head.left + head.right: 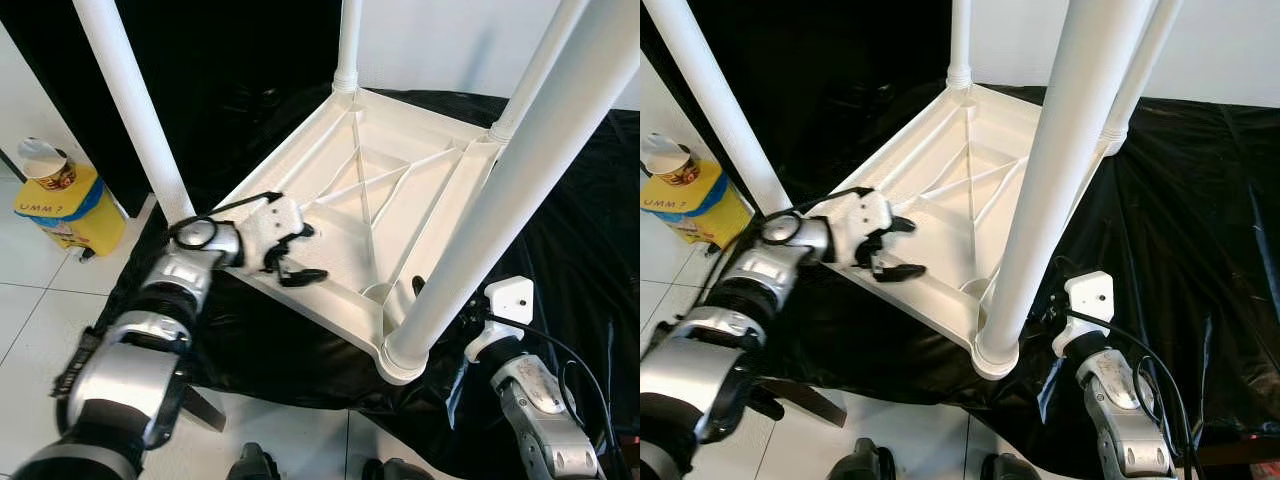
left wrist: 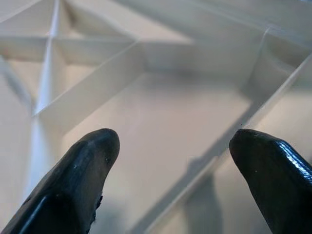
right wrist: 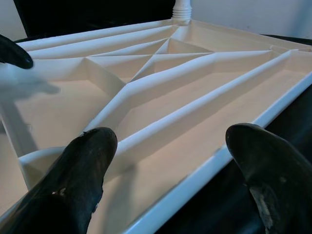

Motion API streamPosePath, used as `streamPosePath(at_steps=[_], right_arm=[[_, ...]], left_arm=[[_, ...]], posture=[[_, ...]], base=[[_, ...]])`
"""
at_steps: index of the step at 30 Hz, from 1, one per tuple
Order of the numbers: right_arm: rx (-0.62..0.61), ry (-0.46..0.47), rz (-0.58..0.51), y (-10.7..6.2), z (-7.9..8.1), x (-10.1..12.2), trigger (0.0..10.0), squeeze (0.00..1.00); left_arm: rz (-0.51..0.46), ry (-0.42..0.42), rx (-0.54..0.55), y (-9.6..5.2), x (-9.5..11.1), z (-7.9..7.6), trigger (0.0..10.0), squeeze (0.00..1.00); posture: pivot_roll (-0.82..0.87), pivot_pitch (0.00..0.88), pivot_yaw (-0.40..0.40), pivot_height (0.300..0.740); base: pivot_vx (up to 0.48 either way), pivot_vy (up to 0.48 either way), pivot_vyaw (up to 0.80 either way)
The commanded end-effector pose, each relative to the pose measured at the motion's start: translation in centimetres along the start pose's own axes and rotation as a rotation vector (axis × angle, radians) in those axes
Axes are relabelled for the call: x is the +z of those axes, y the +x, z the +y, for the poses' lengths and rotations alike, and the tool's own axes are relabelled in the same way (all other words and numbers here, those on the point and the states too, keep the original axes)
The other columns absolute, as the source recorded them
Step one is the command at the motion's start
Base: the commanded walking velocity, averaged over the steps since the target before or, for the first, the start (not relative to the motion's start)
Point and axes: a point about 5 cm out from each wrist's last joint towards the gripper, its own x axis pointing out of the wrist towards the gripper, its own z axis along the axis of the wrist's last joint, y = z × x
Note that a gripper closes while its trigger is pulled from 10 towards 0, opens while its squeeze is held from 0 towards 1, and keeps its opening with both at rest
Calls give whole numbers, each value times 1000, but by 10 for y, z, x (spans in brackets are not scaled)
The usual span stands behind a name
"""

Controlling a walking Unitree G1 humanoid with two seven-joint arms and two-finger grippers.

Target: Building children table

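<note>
A white plastic children's table (image 1: 400, 190) lies upside down on a black sheet, its ribbed underside facing up. Its white legs stand upright in the corners; the nearest leg (image 1: 500, 200) rises across the view. My left gripper (image 1: 300, 255) is open just above the table's left rim, and in the left wrist view its fingertips (image 2: 97, 146) hover over the ribs. My right gripper (image 3: 175, 141) is open low at the front right corner, looking along the rim. Its wrist (image 1: 510, 300) sits beside the nearest leg's base, which hides the fingers from the head views.
The black sheet (image 1: 560, 240) covers a work table under and right of the children's table. A yellow container (image 1: 65, 205) with a cup on top stands on the white tiles at the left. A black backdrop rises behind. My feet (image 1: 250, 465) are at the front edge.
</note>
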Motion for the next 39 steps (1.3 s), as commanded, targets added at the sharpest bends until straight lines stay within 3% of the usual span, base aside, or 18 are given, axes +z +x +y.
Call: streamPosePath(at_steps=[1,3,9,11,14,18,29,30,32,33,39], right_arm=[[1,-9,15,-1,-1,-4,10000,0],[-3,-14,8,2,-2,-4,10000,0],[-8,-18,5,2,-3,-3,10000,0],[-8,-18,5,2,-3,-3,10000,0],[-22,-21,4,2,-4,-3,10000,0],[-30,-22,1,3,-4,-3,10000,0],[-44,-28,-1,2,-6,-3,10000,0],[-45,-30,1,2,-6,-3,10000,0],[-45,-32,1,2,-6,-3,10000,0],[-47,-32,2,2,-7,-3,10000,0],[-53,-33,0,4,-7,-3,10000,0]], left_arm=[[30,54,242,3,-4,6,10000,0],[56,86,143,4,-7,-1,10000,0],[67,122,84,12,-5,-6,10000,0],[67,122,84,12,-5,-6,10000,0],[156,129,133,28,-6,-4,10000,0],[207,98,174,33,-7,-1,10000,0],[322,74,187,35,-8,7,10000,0],[325,67,161,34,-8,7,7176,0],[325,62,143,33,-7,7,7176,0],[325,52,126,32,-8,7,0,0],[307,13,57,30,-10,2,0,0]], posture=[[14,91,-39,740],[11,90,-36,740],[4,97,-31,740],[4,97,-31,740],[-6,105,-23,740],[-11,108,-17,740],[-14,122,-4,740],[-13,123,-4,740],[-12,123,-3,740],[-9,125,-3,740],[-6,127,-1,740]], base=[[0,0,0],[0,0,0],[0,0,0],[0,0,0],[0,0,0],[0,0,0],[0,0,0],[0,0,0],[0,0,0],[0,0,0],[0,0,0]])
